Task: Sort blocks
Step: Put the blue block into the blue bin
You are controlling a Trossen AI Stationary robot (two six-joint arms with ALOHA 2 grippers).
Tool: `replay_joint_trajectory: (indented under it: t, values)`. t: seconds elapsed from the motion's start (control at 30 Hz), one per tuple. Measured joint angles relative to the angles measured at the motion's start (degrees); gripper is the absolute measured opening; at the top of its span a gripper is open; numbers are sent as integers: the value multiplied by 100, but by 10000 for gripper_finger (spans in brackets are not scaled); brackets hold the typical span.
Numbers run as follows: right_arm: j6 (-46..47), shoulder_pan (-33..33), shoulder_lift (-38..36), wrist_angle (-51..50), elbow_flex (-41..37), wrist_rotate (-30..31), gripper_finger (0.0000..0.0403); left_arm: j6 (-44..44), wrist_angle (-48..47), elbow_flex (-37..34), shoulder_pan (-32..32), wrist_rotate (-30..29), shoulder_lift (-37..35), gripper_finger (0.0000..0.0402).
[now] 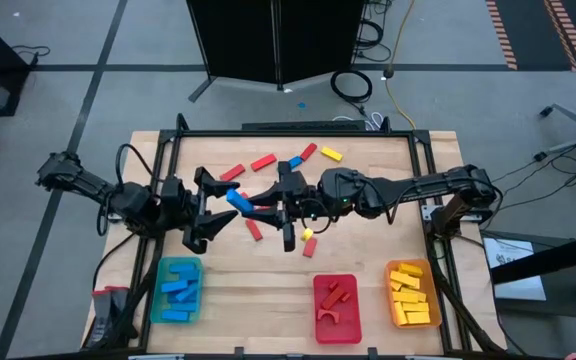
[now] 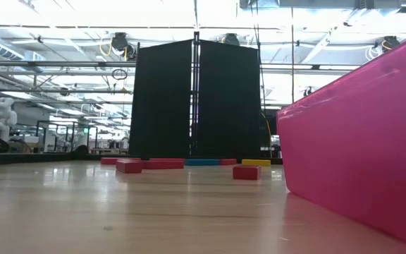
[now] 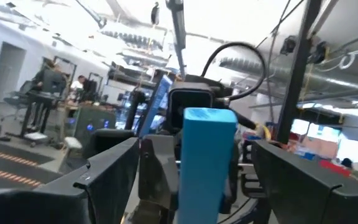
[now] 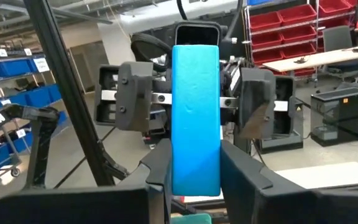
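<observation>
A blue block (image 1: 238, 199) hangs above the table's middle, with my right gripper (image 1: 260, 206) shut on it from the right. In the right wrist view the blue block (image 4: 196, 112) sticks out ahead of the fingers. My left gripper (image 1: 213, 208) comes from the left and is open. Its two fingers stand on either side of the block's free end (image 3: 207, 155), with a gap showing on both sides. Loose red blocks (image 1: 262, 162), a yellow block (image 1: 330, 154) and another blue block (image 1: 296, 160) lie flat on the wooden table. My right gripper pinches the blue block between its two fingers at the end nearest it (image 4: 196, 180). The fingers come level from the table's right and lie along the block. The block juts out toward the left arm, lifted clear of the table.
Three trays stand along the near edge: a green one (image 1: 158, 300) with blue blocks, a red one (image 1: 355, 310) with red blocks, an orange one (image 1: 434, 300) with yellow blocks. More loose blocks (image 1: 254, 230) lie under the grippers. The red tray's wall (image 2: 358, 155) fills the low view's right.
</observation>
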Motion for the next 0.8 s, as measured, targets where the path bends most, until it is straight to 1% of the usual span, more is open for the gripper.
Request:
replay_joint_trajectory:
  t: [0.1, 0.23, 0.33, 0.4, 0.5, 0.73, 0.8]
  values:
    - [-2, -2, -8, 3, 0, 4, 79, -4, 101, 0, 76, 224, 18, 317]
    - [-2, -4, -6, 6, 0, -110, 79, -3, 190, 0, 177, 308, 39, 316]
    - [-2, -4, -6, 8, 0, -155, 79, -96, 215, 0, 270, 384, 73, 301]
    - [-2, -4, -6, 3, 1, -159, 79, -109, 201, 0, 297, 391, 119, 282]
    - [-6, -4, -6, 15, 1, -158, 79, -105, 209, -2, 298, 393, 159, 241]
    - [19, -22, -6, -1, 0, -103, 79, -7, 221, -2, 293, 297, 167, 114]
    - [24, -20, -6, 0, 2, -103, 79, 67, 250, -2, 293, 294, 168, 107]
